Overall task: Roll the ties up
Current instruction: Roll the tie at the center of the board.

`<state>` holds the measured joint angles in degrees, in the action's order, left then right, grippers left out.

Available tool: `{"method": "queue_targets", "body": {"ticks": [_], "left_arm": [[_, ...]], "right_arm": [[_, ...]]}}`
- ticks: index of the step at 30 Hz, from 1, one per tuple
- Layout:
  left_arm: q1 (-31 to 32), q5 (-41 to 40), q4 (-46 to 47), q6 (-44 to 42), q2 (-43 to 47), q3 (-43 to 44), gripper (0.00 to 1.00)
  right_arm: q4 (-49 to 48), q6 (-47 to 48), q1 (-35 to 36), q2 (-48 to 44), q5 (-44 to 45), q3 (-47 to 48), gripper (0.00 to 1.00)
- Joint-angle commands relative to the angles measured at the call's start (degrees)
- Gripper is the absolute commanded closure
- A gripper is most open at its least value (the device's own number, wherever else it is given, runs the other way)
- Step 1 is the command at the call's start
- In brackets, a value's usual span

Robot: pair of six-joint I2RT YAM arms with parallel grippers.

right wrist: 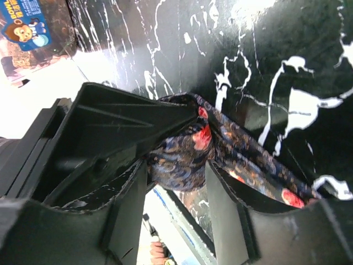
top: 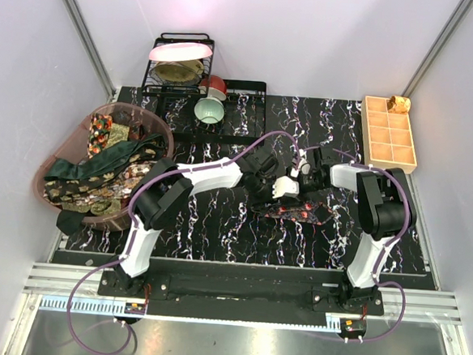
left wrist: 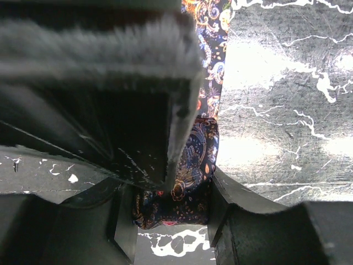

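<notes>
Observed: one tie (top: 299, 210), dark with small red and orange figures, lies on the black marbled surface (top: 217, 225) at the centre of the work area, between the two arms. Both arms converge on its left end.

Left claw (left wrist: 172, 215): pinching the tie. In its wrist view a folded end of the patterned fabric fills the gap from one finger to the other, and the rest of the strip runs away across the surface. A large dark, blurred body covers the upper left of that view and is part of the right claw.

Right claw (right wrist: 176, 182): jaws apart, with a rounded bundle of the same fabric lodged between them. The fabric appears to touch both fingers, but it cannot be determined whether they press it or merely stand around it. A flat length of the tie trails off to the right.

Assessment: the left grip appears to anchor the end so the turns cannot spring loose, while the right is placed to take over or turn the bundle. The roll is judged well along, as only a short length of the tie still lies flat.

Spare ties (top: 98, 176) are heaped in the basket (top: 126, 107) at the left, well apart and not yet rolled.
</notes>
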<state>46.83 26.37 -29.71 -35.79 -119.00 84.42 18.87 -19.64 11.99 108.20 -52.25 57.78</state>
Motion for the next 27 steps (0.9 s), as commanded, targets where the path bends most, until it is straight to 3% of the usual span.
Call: {"method": "queue_targets", "body": {"ticks": [1, 3, 5, 8, 10, 16, 27], "left_arm": [[0.0, -2.3, -5.8, -0.5, -2.6, -0.1, 0.78], [0.0, -2.6, -6.0, -0.4, -2.7, 0.1, 0.78], [-0.1, -2.5, -6.0, -0.4, -2.6, 0.1, 0.77], [-0.2, -2.0, -5.9, 0.5, -2.5, 0.5, 0.72], [-0.7, -1.0, -5.2, 1.4, -2.0, 0.4, 0.61], [-1.8, 3.2, 2.3, 6.3, 1.3, -2.1, 0.42], [-2.0, 11.9, 16.5, 11.2, 3.6, -8.7, 0.25]], "right_arm": [[-3.3, -0.6, 1.2, 1.1, -1.5, 0.1, 0.57], [-3.1, -0.6, 1.4, 1.5, -1.6, -0.1, 0.72], [-2.0, -0.5, 1.4, 1.6, -0.7, 0.0, 1.00], [1.4, 0.8, 1.3, 2.3, 1.6, 0.4, 1.00], [2.5, 1.9, 1.4, 2.0, 4.0, 0.3, 1.00], [5.3, 4.2, 1.4, 2.3, 8.9, 0.1, 1.00], [8.7, 7.1, 1.4, 2.6, 17.6, 0.3, 1.00]]}}
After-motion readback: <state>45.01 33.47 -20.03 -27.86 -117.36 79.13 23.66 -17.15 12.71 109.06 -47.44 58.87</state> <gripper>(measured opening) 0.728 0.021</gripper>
